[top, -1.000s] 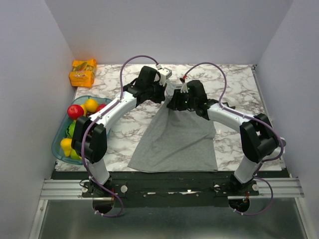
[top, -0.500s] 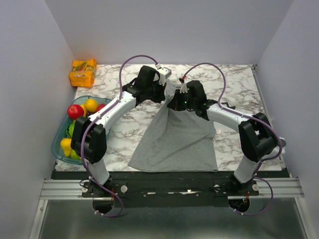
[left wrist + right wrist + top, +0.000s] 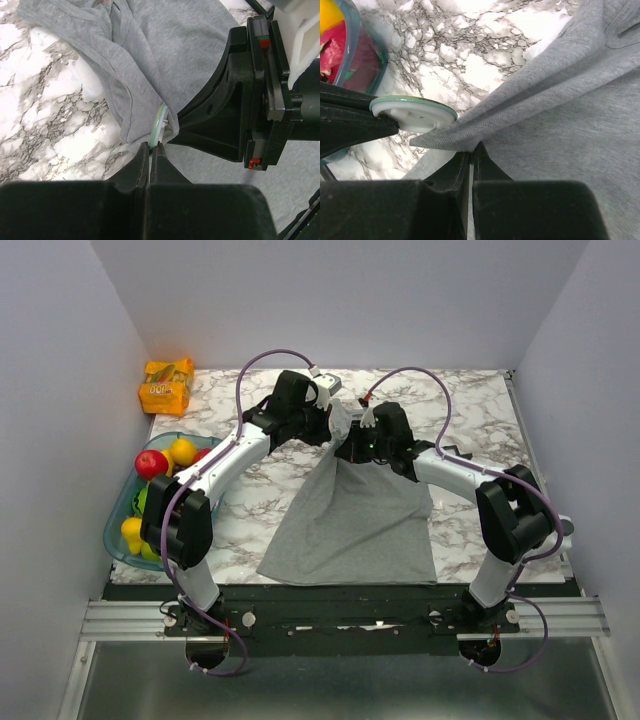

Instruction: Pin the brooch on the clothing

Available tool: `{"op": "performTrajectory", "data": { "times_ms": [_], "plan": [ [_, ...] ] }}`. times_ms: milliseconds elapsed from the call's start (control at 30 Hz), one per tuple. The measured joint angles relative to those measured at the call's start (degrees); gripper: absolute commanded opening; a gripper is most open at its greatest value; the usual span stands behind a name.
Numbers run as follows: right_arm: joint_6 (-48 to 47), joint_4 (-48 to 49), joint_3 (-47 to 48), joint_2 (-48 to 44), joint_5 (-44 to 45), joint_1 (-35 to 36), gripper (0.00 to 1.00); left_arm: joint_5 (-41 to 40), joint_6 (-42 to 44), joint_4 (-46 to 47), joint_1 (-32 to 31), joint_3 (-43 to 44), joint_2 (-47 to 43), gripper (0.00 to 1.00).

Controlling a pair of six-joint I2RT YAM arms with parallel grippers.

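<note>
The clothing, a light-grey tank top, lies on the marble table with its top edge lifted between the two arms. My left gripper is shut on the brooch, which shows edge-on as a thin green and white disc against a fold of fabric. From the right wrist the brooch shows its white back with a green rim, touching the cloth edge. My right gripper is shut on a pinched fold of the clothing, right beside the brooch. The brooch's coloured face is hidden.
A clear blue bowl of fruit sits at the table's left edge, and its rim shows in the right wrist view. An orange packet lies at the far left corner. Walls enclose the table on three sides.
My right gripper has closed onto the fold of the clothing. The left gripper keeps the brooch at the same spot, pressed to the cloth edge.
</note>
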Motion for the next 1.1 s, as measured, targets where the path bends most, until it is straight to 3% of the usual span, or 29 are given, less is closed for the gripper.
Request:
{"op": "performTrajectory", "data": {
  "times_ms": [1100],
  "plan": [
    [2.19,-2.03,2.89,3.1,-0.26,-1.46,0.06,6.93,0.15,0.22,0.22,-0.07,0.0,0.0]
  ]
}}
